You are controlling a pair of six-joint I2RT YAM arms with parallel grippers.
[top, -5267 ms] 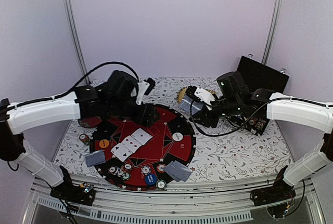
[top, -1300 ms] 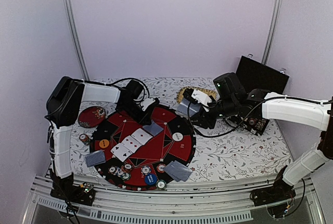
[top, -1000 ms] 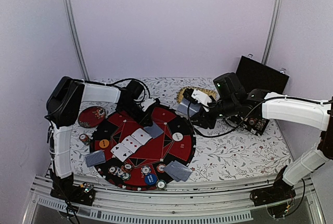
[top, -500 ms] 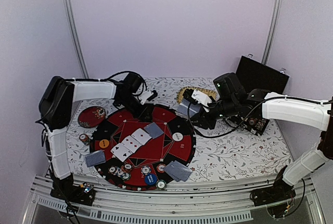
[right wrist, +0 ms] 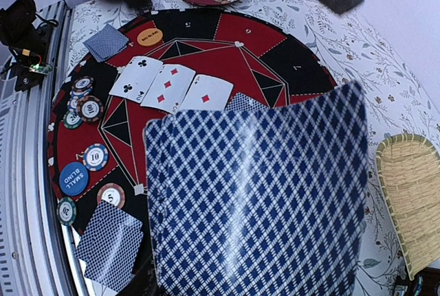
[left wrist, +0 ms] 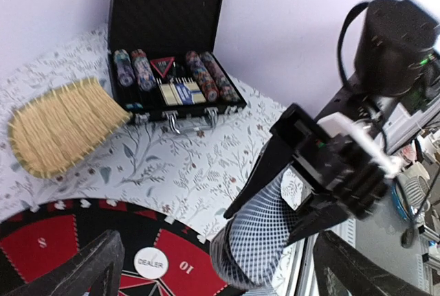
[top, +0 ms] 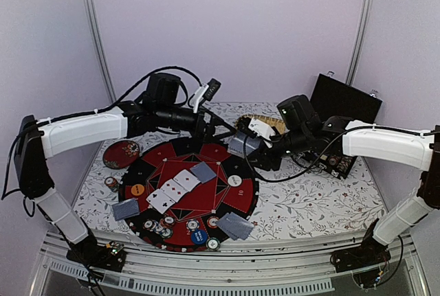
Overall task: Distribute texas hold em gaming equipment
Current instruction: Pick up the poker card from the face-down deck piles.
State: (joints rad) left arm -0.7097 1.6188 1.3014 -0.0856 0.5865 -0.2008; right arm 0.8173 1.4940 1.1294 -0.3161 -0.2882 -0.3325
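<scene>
My right gripper [top: 251,146] is shut on a deck of blue-backed playing cards [top: 238,146], held over the far right rim of the round red-and-black mat [top: 227,203]. The deck [right wrist: 254,200] fills the right wrist view and hides the fingers. My left gripper [top: 221,126] hangs open and empty in the air just left of that deck [left wrist: 258,241], not touching it. On the mat lie three face-up cards [top: 172,189], one face-down card [top: 203,171], two face-down pairs [top: 126,209] [top: 235,225], a white dealer button [top: 234,180], an orange button [top: 137,189] and several chips [top: 179,227].
An oval straw tray [top: 265,123] lies behind the deck. An open black case [left wrist: 168,42] with chip rows stands at the back right. A small red patterned dish [top: 122,153] sits left of the mat. A floral cloth [top: 323,203] covers the table.
My left gripper opened off the face-down card it laid beside the face-up ones, then rose and swung right towards the deck. My right gripper has barely moved.
</scene>
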